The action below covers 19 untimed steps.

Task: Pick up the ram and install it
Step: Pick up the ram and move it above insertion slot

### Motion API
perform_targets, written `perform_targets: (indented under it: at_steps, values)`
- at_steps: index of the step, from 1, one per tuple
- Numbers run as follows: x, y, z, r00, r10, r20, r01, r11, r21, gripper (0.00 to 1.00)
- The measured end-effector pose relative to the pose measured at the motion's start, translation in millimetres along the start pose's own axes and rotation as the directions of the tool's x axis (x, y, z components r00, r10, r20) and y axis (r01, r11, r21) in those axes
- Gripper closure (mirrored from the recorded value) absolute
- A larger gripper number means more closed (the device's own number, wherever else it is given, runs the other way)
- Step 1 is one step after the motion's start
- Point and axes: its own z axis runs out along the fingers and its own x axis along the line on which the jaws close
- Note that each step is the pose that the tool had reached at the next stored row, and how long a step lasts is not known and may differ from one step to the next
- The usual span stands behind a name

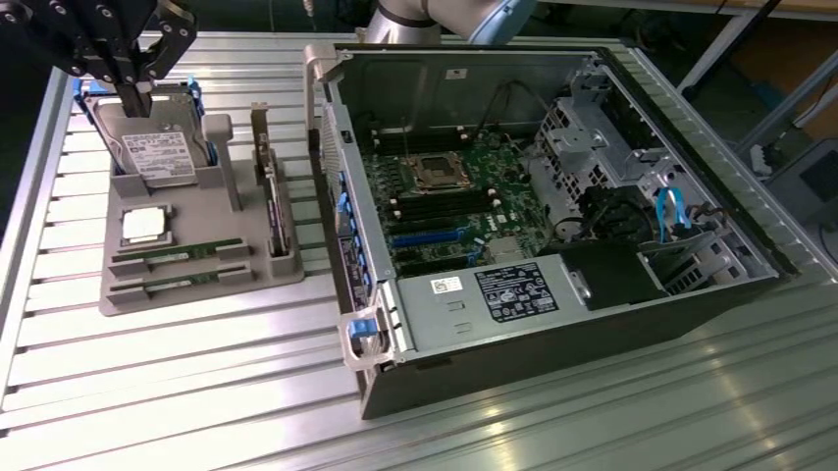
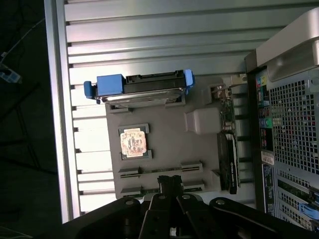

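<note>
Clenched, empty black hand (image 1: 136, 98) hovers above the grey plastic tray (image 1: 196, 294), where 2 thin green ram sticks (image 1: 180, 253) lie parallel, long axes across the tray's width.

The gray tray (image 1: 210, 221) carries five parts of four kinds. There are two of ram, one ram stick (image 1: 180, 253) and a second ram stick (image 1: 177, 283), parallel at one short edge. One square silver processor (image 1: 144, 226) sits just beside them. One hard drive (image 1: 164, 152) stands at the opposite short edge. One expansion card (image 1: 275, 221) runs along the long edge nearest the one open computer case (image 1: 433, 83).
</note>
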Motion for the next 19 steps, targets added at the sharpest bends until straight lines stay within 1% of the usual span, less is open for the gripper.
perform_targets:
  at_steps: [6, 7, 9, 10, 12, 13, 14, 16, 17, 18, 19]
  values:
    - [0.0, 0.0, 0.0, 1.0000, -0.001, 0.0000, 0.001, 1.0000, 0.0000, 0.90]
    - [0.0, 0.0, 0.0, 1.0000, -0.008, -0.0004, 0.008, 1.0000, 0.0000, 0.90]
    - [0.1, 0.0, 0.0, 0.9989, -0.046, -0.0018, 0.046, 0.9989, -0.0004, 0.90]
    - [0.0, 0.0, 0.1, 0.9965, -0.083, -0.0033, 0.083, 0.9965, -0.0006, 0.90]
    - [0.1, 0.0, 0.2, 0.9897, -0.143, -0.0056, 0.143, 0.9898, -0.0012, 0.90]
    - [0.0, 0.0, 0.2, 0.9839, -0.179, -0.0069, 0.179, 0.9839, -0.0016, 0.90]
    - [0.0, 0.0, 0.3, 0.9765, -0.215, -0.0083, 0.215, 0.9766, -0.0021, 0.90]
    - [0.0, 0.0, 0.4, 0.9668, -0.255, -0.0099, 0.255, 0.9668, -0.0027, 0.90]
    - [0.0, 0.0, 0.4, 0.9581, -0.286, -0.0110, 0.286, 0.9581, -0.0033, 0.90]
    - [0.0, 0.0, 0.5, 0.9531, -0.302, -0.0117, 0.302, 0.9532, -0.0035, 0.90]
    - [0.0, 0.0, 0.5, 0.9468, -0.321, -0.0123, 0.321, 0.9469, -0.0039, 0.90]
